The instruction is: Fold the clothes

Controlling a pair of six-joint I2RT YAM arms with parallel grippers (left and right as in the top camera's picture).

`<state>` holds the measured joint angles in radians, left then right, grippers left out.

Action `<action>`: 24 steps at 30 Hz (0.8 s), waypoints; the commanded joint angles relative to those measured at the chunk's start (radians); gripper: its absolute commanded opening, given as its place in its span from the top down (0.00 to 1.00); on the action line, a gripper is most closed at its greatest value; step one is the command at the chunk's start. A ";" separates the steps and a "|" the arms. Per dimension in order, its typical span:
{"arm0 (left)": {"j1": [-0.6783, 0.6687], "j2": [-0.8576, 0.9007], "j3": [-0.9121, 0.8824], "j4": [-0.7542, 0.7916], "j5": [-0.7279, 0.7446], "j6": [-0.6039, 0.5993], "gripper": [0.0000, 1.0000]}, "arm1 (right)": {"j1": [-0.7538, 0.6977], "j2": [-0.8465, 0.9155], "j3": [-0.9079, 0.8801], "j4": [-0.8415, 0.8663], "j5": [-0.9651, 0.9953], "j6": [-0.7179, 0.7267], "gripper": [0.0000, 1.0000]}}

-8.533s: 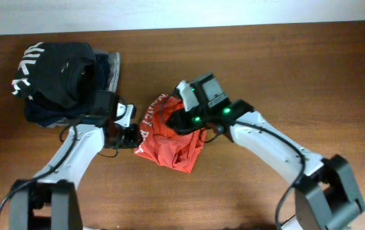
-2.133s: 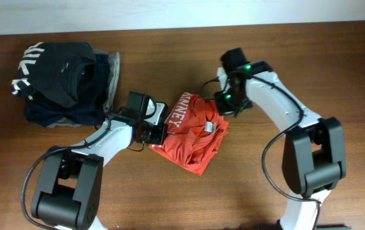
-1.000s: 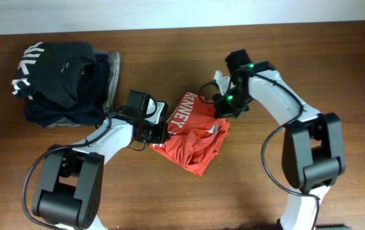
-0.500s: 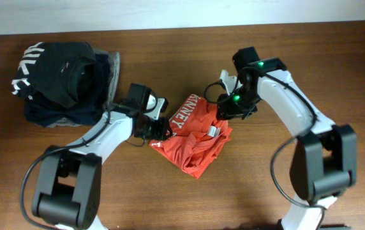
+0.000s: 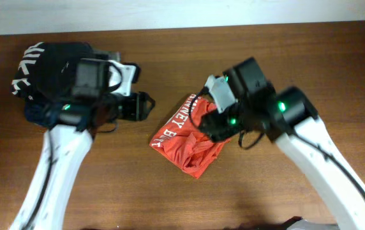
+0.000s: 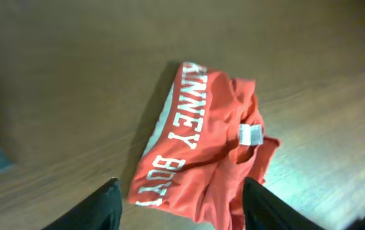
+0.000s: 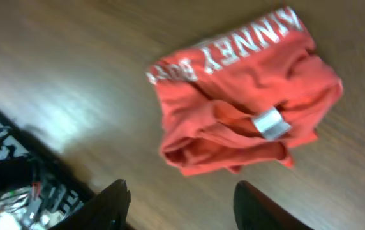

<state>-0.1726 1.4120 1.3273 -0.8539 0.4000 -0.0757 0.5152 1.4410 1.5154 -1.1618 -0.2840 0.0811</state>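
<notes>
The orange-red T-shirt (image 5: 186, 137) lies bundled and rumpled on the wooden table, its white lettering along the left edge. It also shows in the left wrist view (image 6: 201, 153) and the right wrist view (image 7: 240, 105), with a small white patch (image 7: 268, 122) on top. My left gripper (image 5: 141, 105) is open and empty, raised to the left of the shirt; its fingers (image 6: 182, 207) frame the shirt from above. My right gripper (image 5: 217, 124) is open and empty, raised over the shirt's right side; its fingers (image 7: 182, 204) are clear of the cloth.
A black garment with white letters (image 5: 48, 70) sits on folded navy and grey garments (image 5: 109, 67) at the far left. The table's back edge (image 5: 182, 24) meets a pale wall.
Both grippers have let go of the shirt and lifted away. The left arm has risen to the left of the shirt, the right arm has risen over the shirt's right side. The shirt stays bundled.
</notes>
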 commanded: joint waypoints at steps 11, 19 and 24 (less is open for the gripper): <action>0.032 -0.187 0.016 -0.080 -0.101 0.024 0.29 | 0.092 0.152 -0.418 0.526 0.089 0.137 0.52; 0.032 -0.183 0.016 -0.103 -0.109 0.024 0.29 | 0.092 0.269 -0.420 0.569 0.119 0.138 0.52; 0.032 -0.183 0.016 -0.103 -0.109 0.024 0.29 | 0.093 0.300 -0.420 0.559 0.075 0.134 0.72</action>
<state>-0.1444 1.2285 1.3281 -0.9546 0.3008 -0.0677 0.6048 1.7363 1.1030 -0.5987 -0.1875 0.2150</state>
